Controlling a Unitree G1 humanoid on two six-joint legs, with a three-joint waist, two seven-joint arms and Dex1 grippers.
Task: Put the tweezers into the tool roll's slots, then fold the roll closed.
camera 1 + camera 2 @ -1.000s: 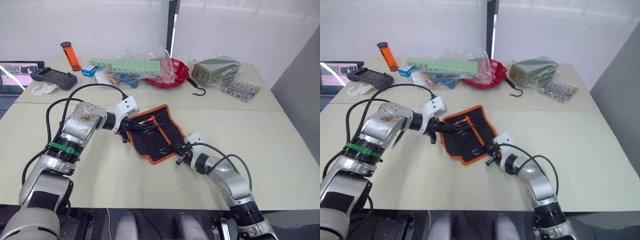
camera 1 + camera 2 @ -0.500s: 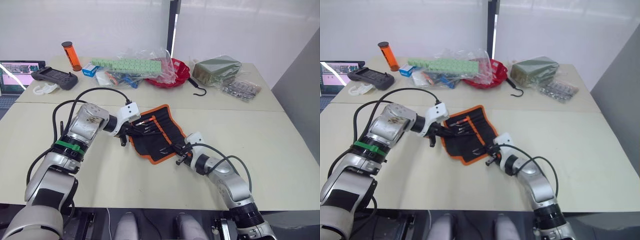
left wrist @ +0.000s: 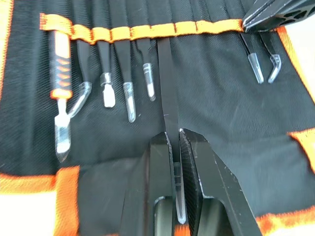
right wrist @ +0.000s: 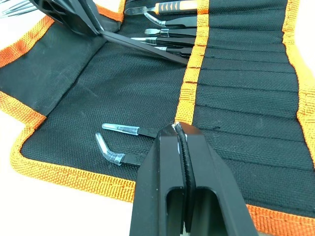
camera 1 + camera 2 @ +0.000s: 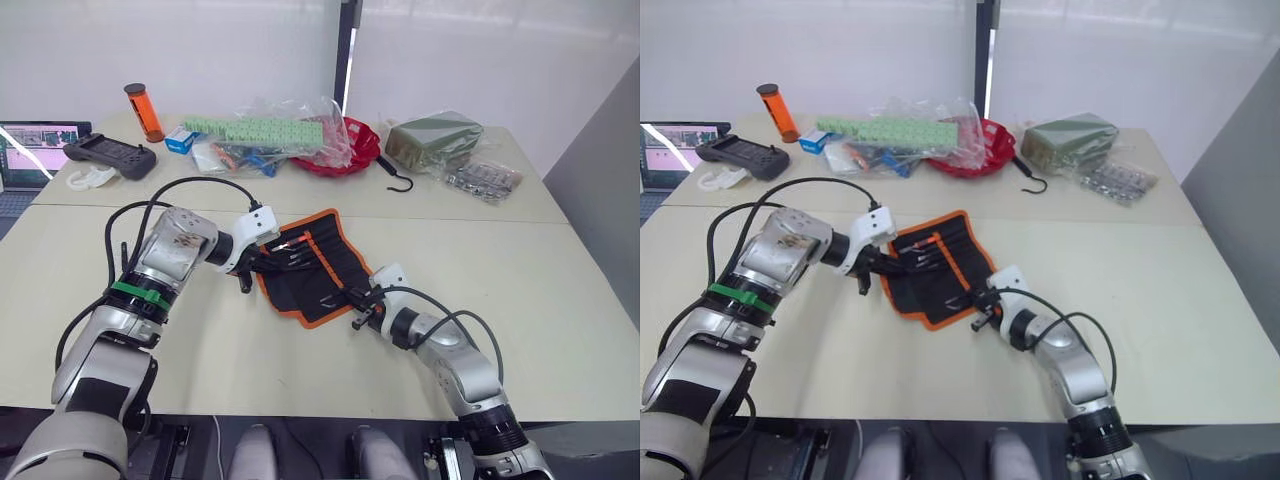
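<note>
Pinching one of the tweezers [image 3: 166,105] in our left claw [image 3: 173,147], we pull it out of its slot [image 3: 165,30] in the tool roll [image 5: 312,264], open mid-desk [image 5: 560,280]. Our right claw [image 4: 179,135], pressed together, pins the roll's near right edge steady.

1. The scene is lit brightly and evenly, with daylight diffused through the pale backdrop behind the table [image 5: 300,330].
2. Only soft, faint shadows are cast beneath the arms.
3. Slight overexposure is seen along the upper backdrop.
4. In the wrist views, the tool roll [image 3: 206,98] is rendered sharply at mid-distance, while the nearest fingers [image 4: 167,196] are softened.
5. Small highlights are caught on the tweezers [image 3: 129,93].
</note>
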